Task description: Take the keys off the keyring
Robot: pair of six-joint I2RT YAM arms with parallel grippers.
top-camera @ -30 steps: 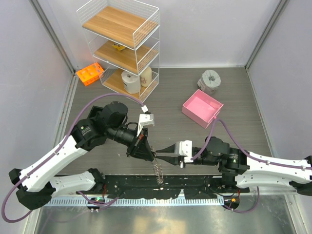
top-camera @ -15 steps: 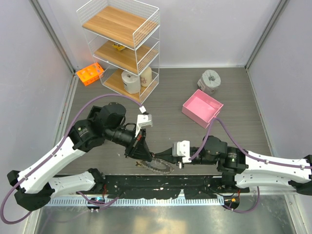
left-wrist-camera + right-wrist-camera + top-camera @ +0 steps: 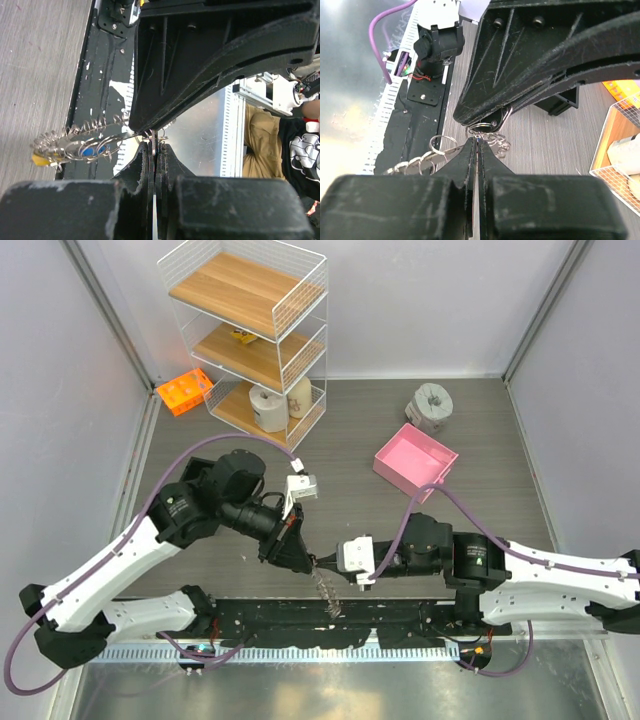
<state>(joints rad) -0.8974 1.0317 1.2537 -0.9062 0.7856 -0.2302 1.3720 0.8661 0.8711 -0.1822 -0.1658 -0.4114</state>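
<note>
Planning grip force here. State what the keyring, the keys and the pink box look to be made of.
The keyring: bare metal wire, going by its bright silvery glints. The keys: likely metal with coloured heads, blue and yellow showing; coating unclear. The pink box: probably matte plastic, uniform colour, no shine.

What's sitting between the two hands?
Just a thin wire loop of the keyring, pinched where the left hand and right hand meet tip to tip; the keys hang off to the side. The left wrist view shows it.

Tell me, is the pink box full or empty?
Empty. The top view looks straight into the pink box, and only its bare pink floor shows inside.
</note>
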